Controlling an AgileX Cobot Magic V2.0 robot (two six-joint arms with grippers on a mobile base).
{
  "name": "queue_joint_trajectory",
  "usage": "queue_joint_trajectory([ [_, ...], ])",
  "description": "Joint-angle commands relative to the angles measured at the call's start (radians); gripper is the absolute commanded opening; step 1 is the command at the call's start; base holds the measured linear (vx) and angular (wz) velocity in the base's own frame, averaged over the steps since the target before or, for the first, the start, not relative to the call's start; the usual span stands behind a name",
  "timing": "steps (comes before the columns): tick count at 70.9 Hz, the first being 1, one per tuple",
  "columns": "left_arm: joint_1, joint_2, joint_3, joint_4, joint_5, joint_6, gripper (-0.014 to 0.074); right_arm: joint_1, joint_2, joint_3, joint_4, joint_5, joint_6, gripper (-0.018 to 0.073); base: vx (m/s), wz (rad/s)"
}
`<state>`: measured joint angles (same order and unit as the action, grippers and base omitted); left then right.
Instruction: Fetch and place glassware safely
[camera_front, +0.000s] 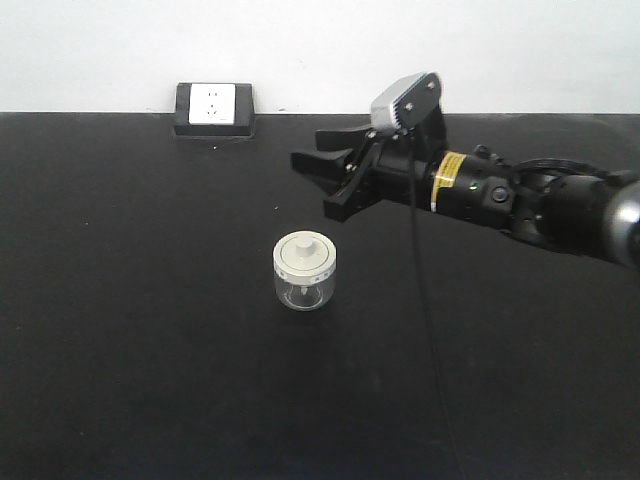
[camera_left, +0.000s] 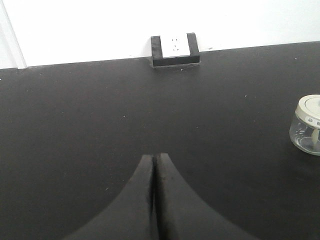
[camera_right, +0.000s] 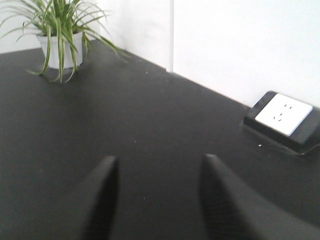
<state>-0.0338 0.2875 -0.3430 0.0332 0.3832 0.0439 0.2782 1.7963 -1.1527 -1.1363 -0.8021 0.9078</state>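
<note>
The glass jar (camera_front: 304, 270), small and clear with a cream-white knobbed lid, stands upright on the black table (camera_front: 120, 330). It also shows at the right edge of the left wrist view (camera_left: 307, 125). My right gripper (camera_front: 318, 182) is open and empty, held above the table up and to the right of the jar, apart from it. In the right wrist view its fingers (camera_right: 102, 195) stand wide apart over bare table, and the jar is out of that view. My left gripper (camera_left: 154, 159) is shut and empty, well left of the jar.
A black socket box with a white face (camera_front: 213, 108) sits at the table's far edge by the white wall; it also shows in the left wrist view (camera_left: 174, 49) and the right wrist view (camera_right: 284, 119). A potted green plant (camera_right: 59, 35) stands at the far left.
</note>
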Motion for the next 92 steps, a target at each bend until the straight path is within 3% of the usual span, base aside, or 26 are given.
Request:
queue_joint_trajectory([
  [1,-0.001,0.016,-0.027,-0.009,-0.072,-0.005,-0.0007,-0.037,-0.100,0.021,0.043,-0.027,0.013,0.0061,0.00,0.00],
  [4,-0.001,0.016,-0.027,-0.009,-0.072,-0.005,-0.0007,-0.060,-0.125,0.056,0.055,-0.037,0.015,-0.0016,0.00,0.00],
  [22,-0.001,0.016,-0.027,-0.009,-0.072,-0.005,-0.0007,-0.311,-0.286,0.289,0.103,-0.167,0.010,-0.0008,0.00,0.00],
  [30,-0.001,0.016,-0.027,-0.009,-0.072,-0.005,-0.0007,-0.410,-0.381,0.363,0.101,-0.111,0.010,-0.0004,0.00,0.00],
  [36,-0.001,0.016,-0.027,-0.009,-0.072,-0.005,-0.0007,-0.449,-0.467,0.406,0.101,0.015,0.010,-0.0003,0.00,0.00],
  [45,-0.001,0.016,-0.027,-0.009,-0.072,-0.005,-0.0007,-0.452,-0.599,0.444,0.096,0.237,0.009,-0.0003,0.00,0.00],
  [58,-0.001,0.016,-0.027,-0.009,-0.072,-0.005,-0.0007,-0.452,-0.735,0.490,0.085,0.447,0.055,-0.0003,0.00,0.00],
  [80,-0.001,0.016,-0.027,-0.009,-0.072,-0.005,-0.0007,-0.442,-0.951,0.617,0.078,0.589,0.161,-0.0003,0.00,0.00],
  [92,-0.001,0.016,-0.027,-0.009,-0.072,-0.005,-0.0007,-0.347,-1.087,0.650,0.036,0.738,0.160,-0.0003,0.00,0.00],
])
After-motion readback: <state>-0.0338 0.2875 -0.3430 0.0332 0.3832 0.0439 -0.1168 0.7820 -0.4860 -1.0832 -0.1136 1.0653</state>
